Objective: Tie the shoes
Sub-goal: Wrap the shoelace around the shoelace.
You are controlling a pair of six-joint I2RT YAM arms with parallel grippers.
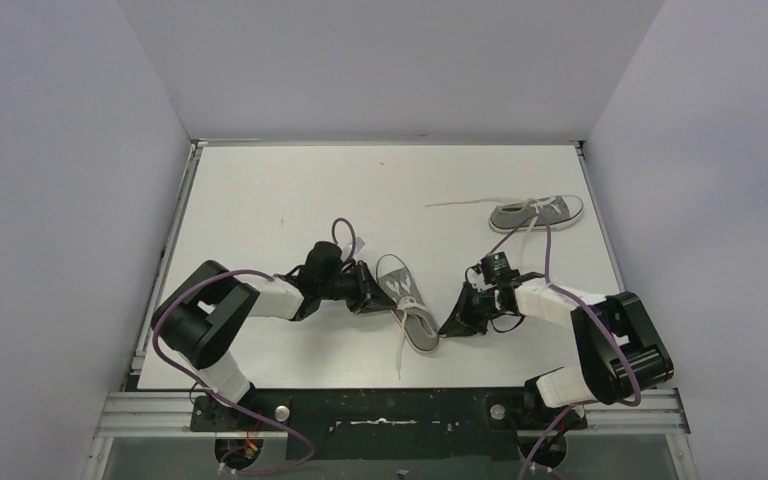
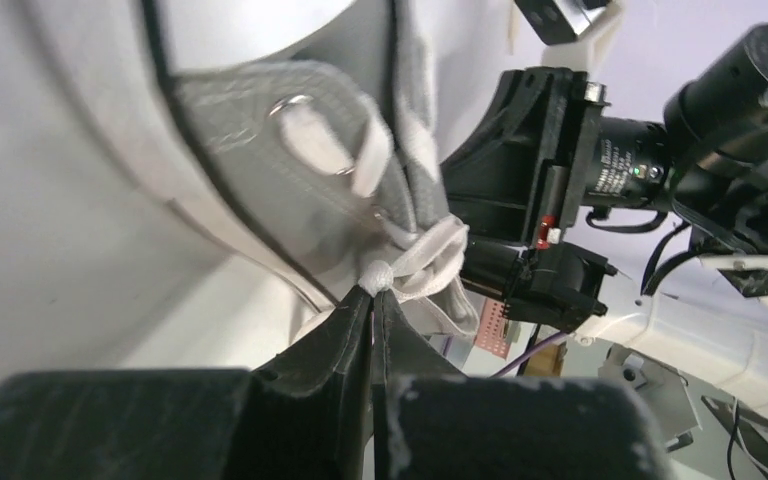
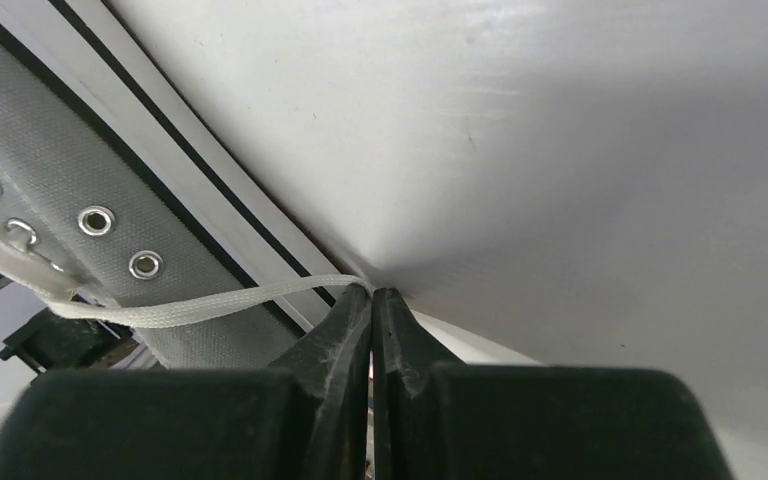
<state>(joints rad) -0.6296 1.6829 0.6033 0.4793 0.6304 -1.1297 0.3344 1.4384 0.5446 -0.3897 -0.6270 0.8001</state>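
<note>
Left arm [image 1: 260, 295]: elbow pushed out toward the left edge of the worktop [image 1: 260, 200], forearm low, reaching right. Right arm [image 1: 580, 300]: mirror pose, elbow out right, forearm low, reaching left. Both wrists point in at the near shoe [image 1: 407, 300], which lies slantwise mid-worktop between them. The far shoe [image 1: 537, 212] sits well apart, upright near the far right corner.

The top view shows both grippers' fingertips at the near shoe. The left wrist view shows the left fingers [image 2: 358, 318] clenched on a bunched loop of white lace [image 2: 420, 260] at the near shoe's grey upper, with the right arm's wrist close behind. The right wrist view shows the right fingers [image 3: 352, 320] pinched tight on a single strand of lace [image 3: 190, 312], which runs left across the white sole edge to the metal eyelets [image 3: 95, 220] in the shoe's canvas.
</note>
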